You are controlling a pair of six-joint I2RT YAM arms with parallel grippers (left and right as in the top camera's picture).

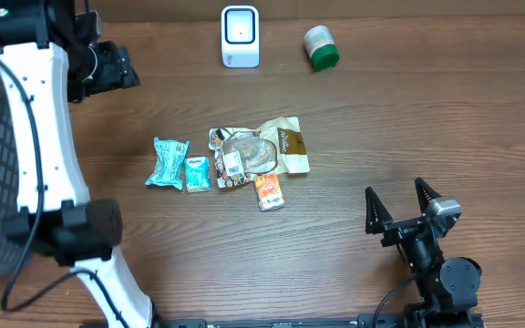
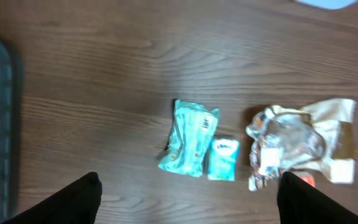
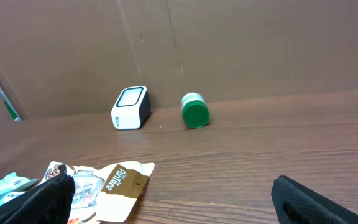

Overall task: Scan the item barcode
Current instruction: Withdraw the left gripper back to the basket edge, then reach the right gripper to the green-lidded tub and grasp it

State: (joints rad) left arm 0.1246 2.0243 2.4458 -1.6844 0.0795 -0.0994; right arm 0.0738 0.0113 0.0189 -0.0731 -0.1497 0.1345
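The left tool (image 2: 189,179) points downward, jaws apart; the right tool (image 1: 395,189) sits low, jaws wide.

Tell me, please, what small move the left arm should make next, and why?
Probably ease the left gripper down toward the larger teal packet. The gripper is open and empty above the table, and that packet lies flat roughly midway between its fingertips in the wrist view. Nothing has been lifted to the white scanner yet.
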